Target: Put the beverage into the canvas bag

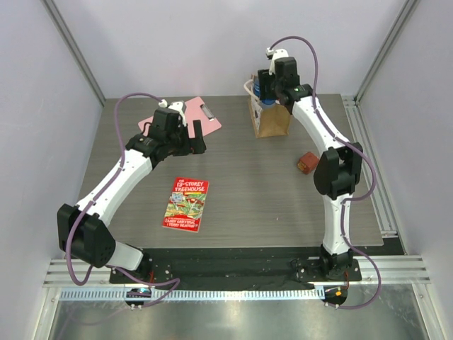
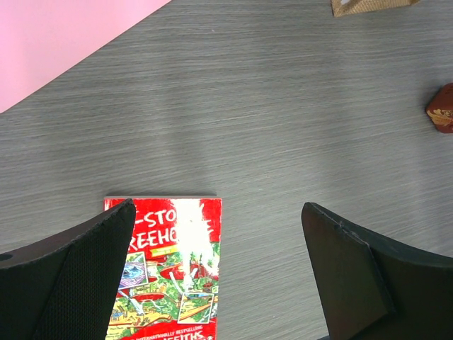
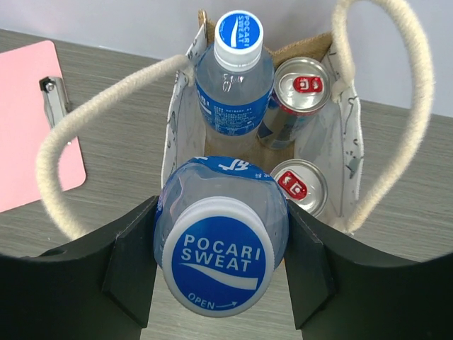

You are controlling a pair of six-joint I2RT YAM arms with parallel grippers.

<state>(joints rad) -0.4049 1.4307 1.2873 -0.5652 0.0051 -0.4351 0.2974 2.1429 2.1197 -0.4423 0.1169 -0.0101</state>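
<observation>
Beverage bottle (image 3: 221,241), blue cap up, is gripped between the fingers of the right claw (image 3: 223,265). It hangs just above the near left part of the open canvas bag (image 3: 352,142), at the far side of the bench (image 2: 283,106). The bag already holds another bottle (image 3: 236,78) and two cans (image 3: 302,85), so I judge the free room small. Lowered too far right, it may land on the near can (image 3: 301,185). Too near, it may catch the rim or the left handle (image 3: 106,106) and tip the light bag. The left claw (image 2: 218,234) is wide and holds nothing.
</observation>
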